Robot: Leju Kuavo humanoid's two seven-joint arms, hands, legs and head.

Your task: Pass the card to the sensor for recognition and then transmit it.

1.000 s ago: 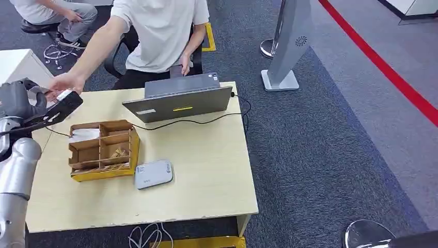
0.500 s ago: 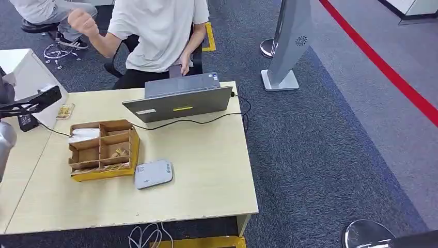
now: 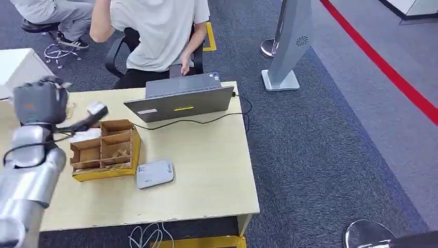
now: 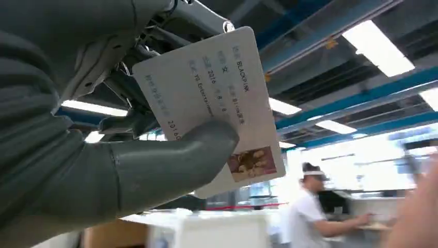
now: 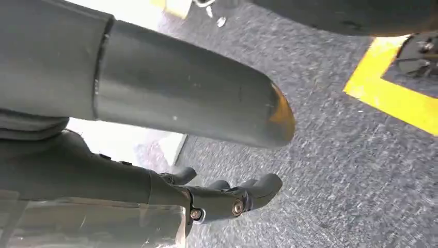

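The left hand (image 4: 103,134) is grasping the card (image 4: 217,103), its thick grey thumb pressing across the printed face while the darker fingers (image 4: 129,124) are backing it from behind. In the left wrist view the white card is sitting in the upper middle of the frame, tilted, showing lines of small print and a small photo near one corner, with ceiling lights and blue beams showing behind it. In the head view the left hand (image 3: 77,121) is reaching in from the left edge of the frame, a pale tip showing at the end of its dark wrist-camera bracket at the upper left of the table (image 3: 206,170), just above the back edge of the cardboard organizer (image 3: 103,150).

The right hand (image 5: 227,199) is hanging over grey carpet in the right wrist view; its dark fingers are curling loosely in the lower middle of the frame with nothing between them, and the thumb is standing well apart from them, so it is released.

On the table, the compartmented organizer is sitting at centre left. The grey card sensor (image 3: 154,173) is lying just beside its lower right corner, well apart from the card. A grey laptop (image 3: 181,101) is standing at the table's far edge, a black cable trailing from it. A person in a white shirt (image 3: 155,31) is sitting behind the laptop at the top of the frame.
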